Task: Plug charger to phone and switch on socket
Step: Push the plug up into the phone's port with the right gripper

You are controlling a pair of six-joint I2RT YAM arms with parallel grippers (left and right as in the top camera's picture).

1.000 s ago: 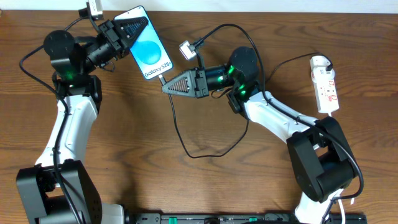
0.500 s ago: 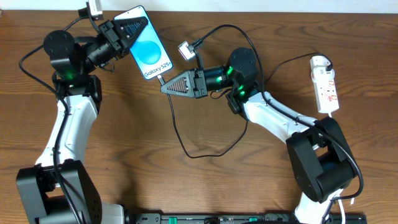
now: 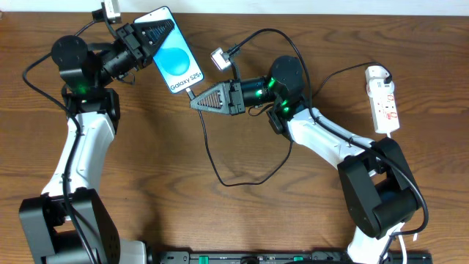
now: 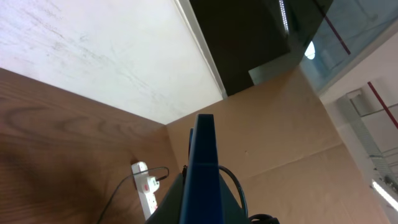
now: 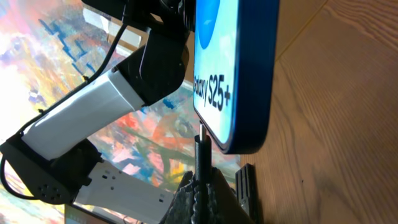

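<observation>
The left pincer (image 3: 165,29) reaches in from the far left and is clamped on the upper end of the phone (image 3: 178,62). The phone's blue screen faces up and its lower end points toward the middle of the worktop (image 3: 146,183). In the left wrist view the phone (image 4: 203,168) shows edge-on between the fingers, its dark blue rim running straight ahead.

The right pincer (image 3: 196,104) points left from the middle of the scene, its jaws pinched narrow on the small plug tip of the charger (image 3: 209,150), right at the phone's lower edge. In the right wrist view the tip (image 5: 201,148) stands up out of the pincer (image 5: 200,186) and meets the bottom edge of the phone (image 5: 239,74), just below the black lettering. I cannot tell whether it is fully seated.

From the tip the thin black cable drops toward the near side, loops right and passes behind the right arm. It then runs on to the socket at the far right.

The socket (image 3: 385,99) lies at the far right, well apart from both pincers. Its switch is too small to read.
</observation>
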